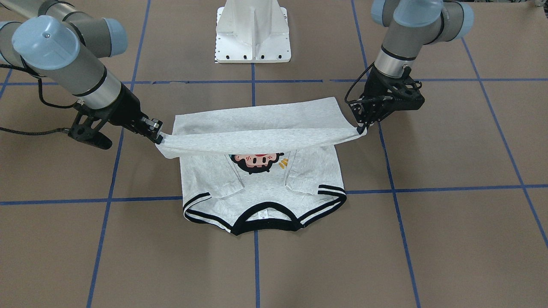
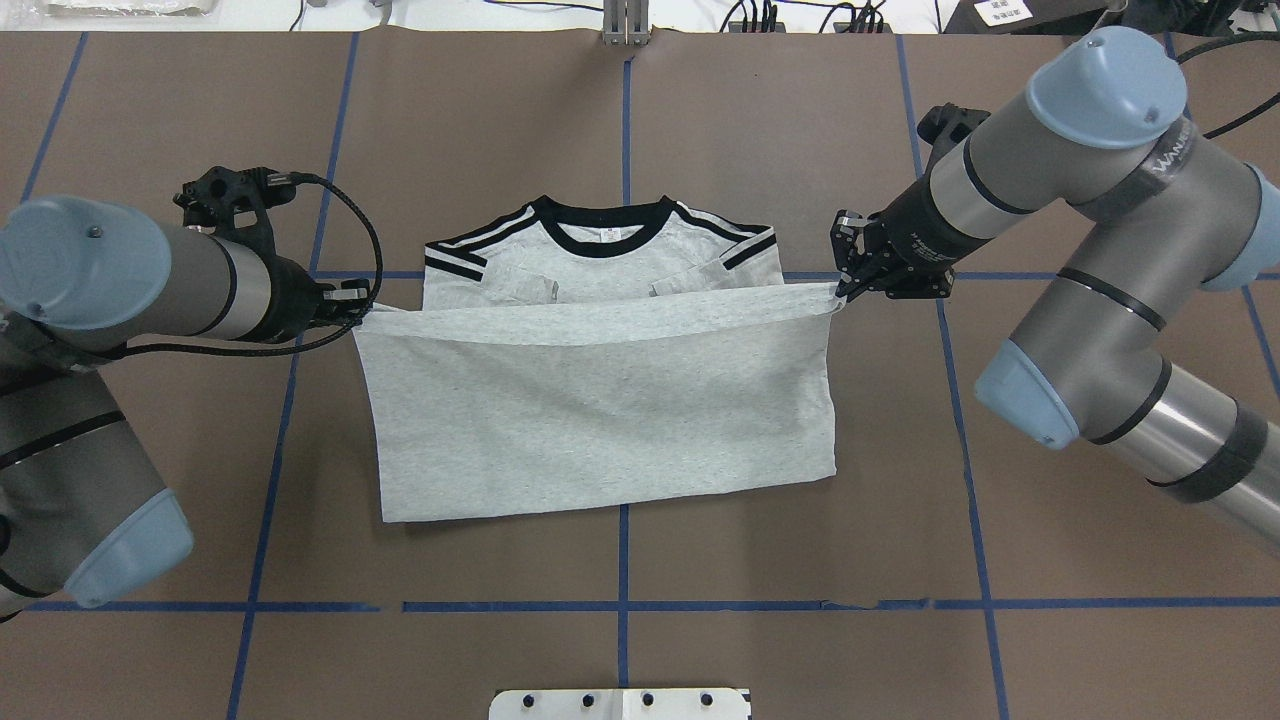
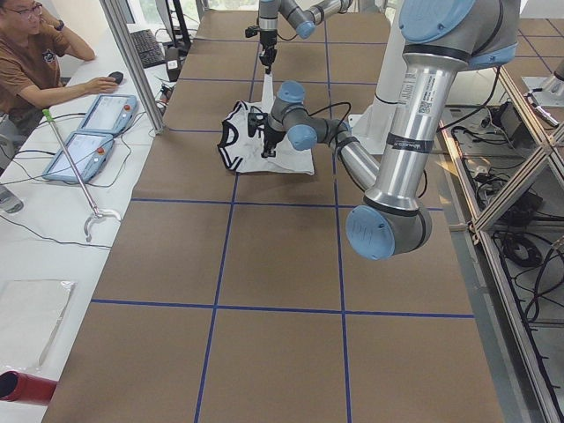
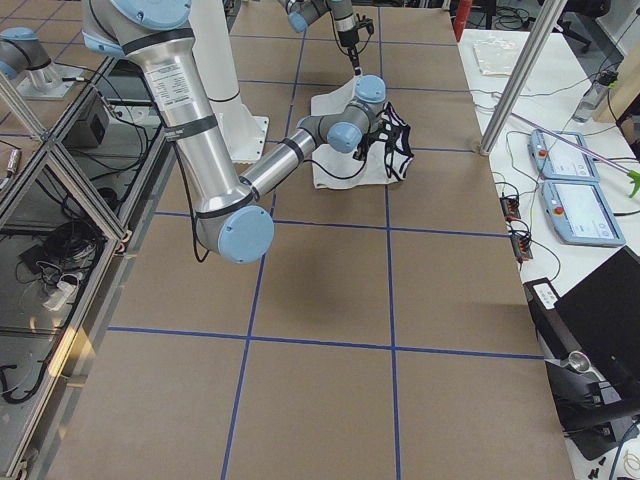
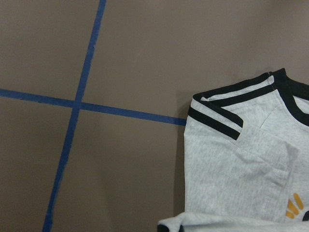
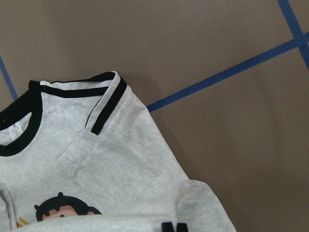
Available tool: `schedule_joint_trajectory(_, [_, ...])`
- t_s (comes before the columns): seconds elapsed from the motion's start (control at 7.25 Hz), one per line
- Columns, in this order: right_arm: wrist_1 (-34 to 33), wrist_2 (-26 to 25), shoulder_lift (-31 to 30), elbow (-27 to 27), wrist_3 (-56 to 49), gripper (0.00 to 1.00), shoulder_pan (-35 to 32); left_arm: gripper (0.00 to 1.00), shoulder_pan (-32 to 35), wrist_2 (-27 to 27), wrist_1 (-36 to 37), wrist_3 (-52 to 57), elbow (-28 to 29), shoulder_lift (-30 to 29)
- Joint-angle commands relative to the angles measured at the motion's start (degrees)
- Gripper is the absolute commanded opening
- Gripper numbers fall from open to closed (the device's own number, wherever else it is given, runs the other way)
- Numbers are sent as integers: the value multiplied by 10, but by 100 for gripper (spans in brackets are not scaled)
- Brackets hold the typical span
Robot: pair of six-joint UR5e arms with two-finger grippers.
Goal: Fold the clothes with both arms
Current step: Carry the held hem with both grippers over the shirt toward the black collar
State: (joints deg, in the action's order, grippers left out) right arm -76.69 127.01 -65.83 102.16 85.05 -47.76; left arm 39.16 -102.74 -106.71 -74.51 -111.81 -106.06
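The left gripper and right gripper each clamp a hem corner of the shirt, holding the hem raised and taut above its chest on the desk.

We see only part of the cartoon head on the T-shirt; the raised hem covers the rest, and from overhead hides it wholly. Frame edges crop the shirt in both wrist views; the right tool shows there only as a black sliver. Side-on, the left tool is too small to read.
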Motion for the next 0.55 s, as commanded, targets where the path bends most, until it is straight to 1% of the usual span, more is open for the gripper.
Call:
schedule_joint_trajectory(0.0, [3,0,13,-21,-1,0,-3,0,30,-18,-1,-1,66,-51])
schedule_joint_trajectory(0.14, [2,0,13,-21,-1,0,-7,0,42,-18,-3,2,103,-70])
schedule_joint_trajectory(0.41, [2,-1,29,-44,-1,0,-15,0,56,-18,-10,2,148,-100])
